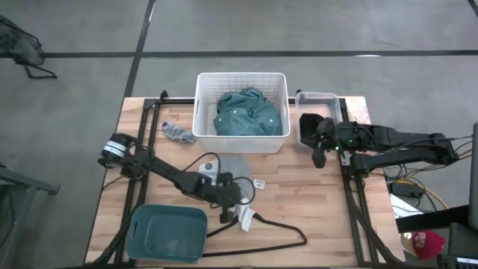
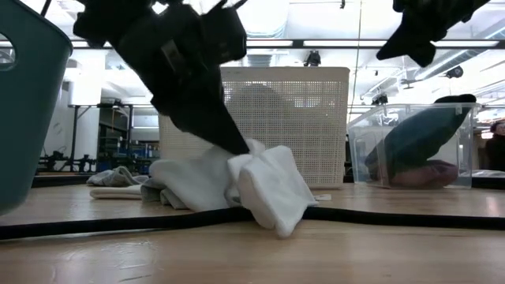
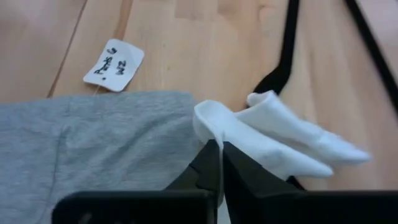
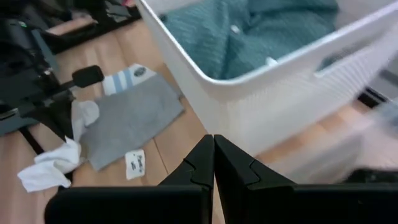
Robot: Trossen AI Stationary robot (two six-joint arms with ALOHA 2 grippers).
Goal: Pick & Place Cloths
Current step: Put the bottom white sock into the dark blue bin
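Observation:
A grey-white cloth (image 1: 237, 173) lies on the table in front of the white basket, with its white end (image 3: 280, 140) bunched over the black hanger (image 1: 270, 224). My left gripper (image 1: 230, 200) is shut on this cloth. A teal shirt (image 1: 246, 112) fills the white basket (image 1: 202, 112). A black cloth (image 1: 310, 123) sits in the clear bin (image 1: 317, 97), over a maroon piece (image 2: 430, 173). A small striped piece (image 1: 178, 133) lies left of the basket. My right gripper (image 1: 320, 155) is shut and hovers by the clear bin, touching nothing. My left gripper pinches the grey-white cloth at a raised fold of its white end (image 3: 210, 127), between the two shut fingers. The fingers (image 2: 225, 138) slant down from above and from the table's left. The cloth's white end (image 2: 272, 193) is pulled up into a peak over the hanger.
A teal plastic tub (image 1: 166, 233) stands at the near left edge. The hanger's rod (image 2: 118, 225) runs along the table near the front. A paper tag (image 1: 259, 183) lies right of the cloth. Bare wood shows at the table's near right.

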